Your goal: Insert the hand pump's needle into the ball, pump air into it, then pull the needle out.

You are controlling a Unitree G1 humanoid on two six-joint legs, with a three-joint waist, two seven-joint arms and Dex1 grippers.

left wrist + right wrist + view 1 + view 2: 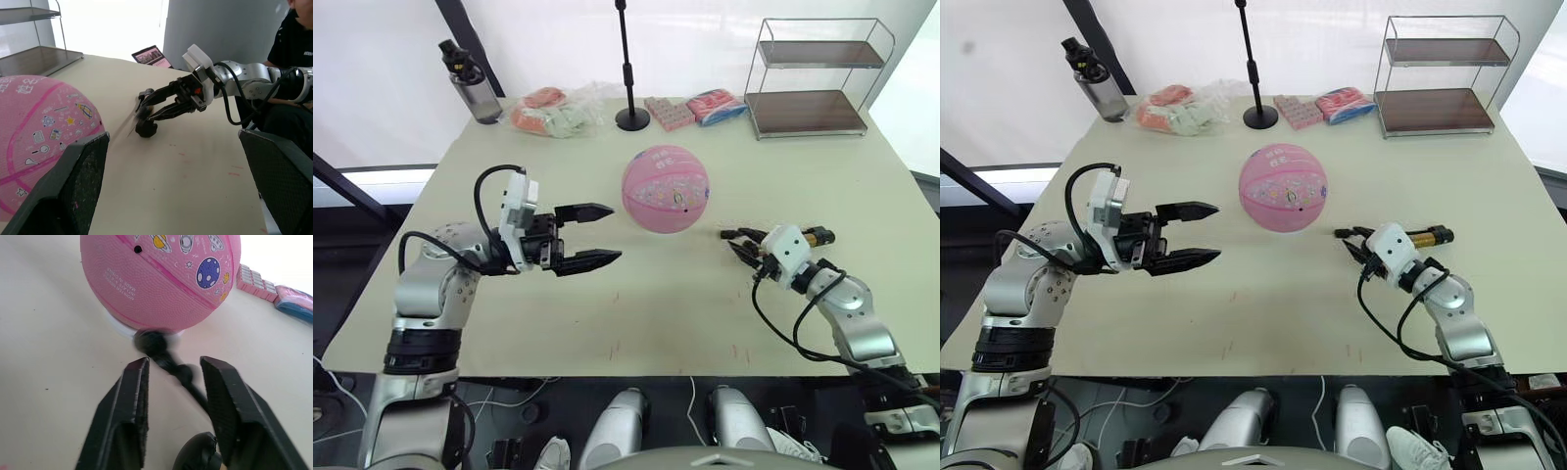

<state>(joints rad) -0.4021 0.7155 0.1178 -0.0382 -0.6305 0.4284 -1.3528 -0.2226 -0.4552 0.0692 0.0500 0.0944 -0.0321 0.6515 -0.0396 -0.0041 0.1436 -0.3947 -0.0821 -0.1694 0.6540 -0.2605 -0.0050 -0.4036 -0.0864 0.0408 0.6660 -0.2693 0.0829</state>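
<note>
The right claw [1349,238] lies low on the table [656,313], its two fingers spread around the black end of the pump [1420,236] without visibly pressing on it. The right wrist view shows more closely what the head views show small: a black hose [168,360] runs out between the fingers [124,416] toward the foot of the ball [161,279], and a small black valve hole [138,249] sits high on the ball's near face. The needle is too blurred to pick out. From the head, only the gold barrel and black end cap show behind the claw.

The left claw [597,235] hangs above the table with its two fingers spread wide and nothing between them. Its wrist view shows the ball just beside one finger [73,191], and, across bare tabletop, the right claw over the pump's black end.

One ball [666,188] rests between the two claws, apart from both, with bare table all round it and toward the near edge.

Beyond the ball stand one black stand [629,73], two pink packets [670,113], one bag of cloths [558,113], one bottle [470,83] and one two-tier rack [818,78] along the far edge.
</note>
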